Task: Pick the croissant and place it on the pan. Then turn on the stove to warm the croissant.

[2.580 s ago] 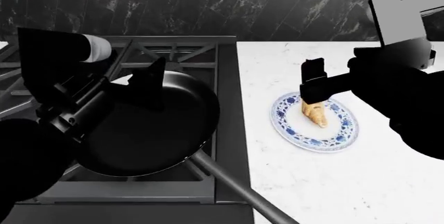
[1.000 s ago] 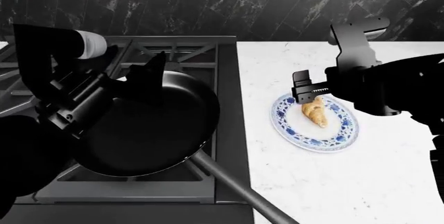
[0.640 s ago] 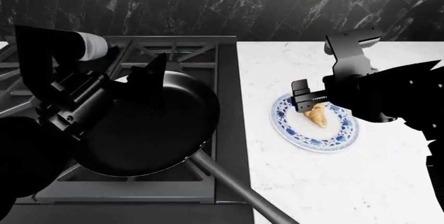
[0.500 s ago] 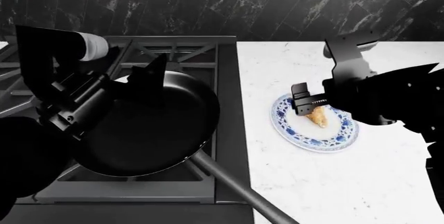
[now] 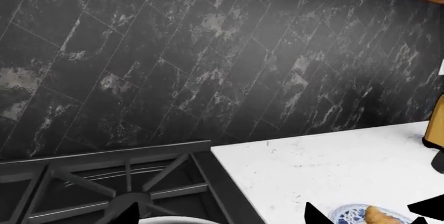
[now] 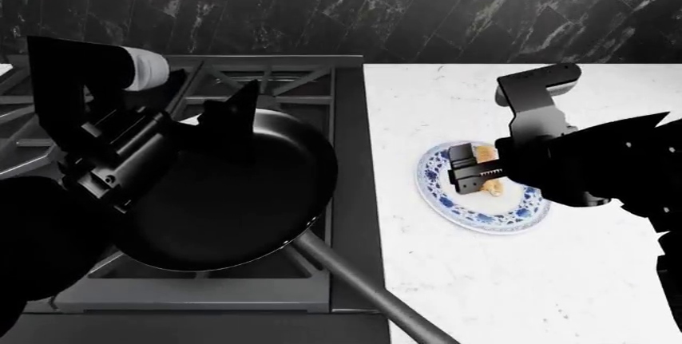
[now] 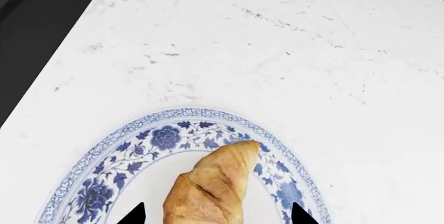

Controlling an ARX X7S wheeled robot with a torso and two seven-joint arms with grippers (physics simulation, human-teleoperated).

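The croissant (image 7: 211, 187) lies on a blue-and-white plate (image 7: 104, 182) on the white counter. My right gripper (image 7: 216, 216) is open, with one fingertip on each side of the croissant. In the head view this gripper (image 6: 469, 172) covers most of the croissant (image 6: 493, 187) on the plate (image 6: 512, 216). The black pan (image 6: 229, 200) sits on the stove (image 6: 309, 81), its handle (image 6: 368, 296) pointing to the front right. My left gripper (image 6: 236, 120) hovers over the pan's far rim, open and empty (image 5: 220, 219). The stove's knobs are out of view.
The white marble counter (image 6: 480, 280) runs right of the stove. A dark marbled wall (image 6: 319, 9) stands behind. The stove's grates (image 5: 83, 182) lie under my left gripper. A yellowish object (image 5: 433, 130) stands at the counter's far end.
My right gripper has come down and toward the front over the plate and now straddles the croissant. The left arm and the pan have not moved.
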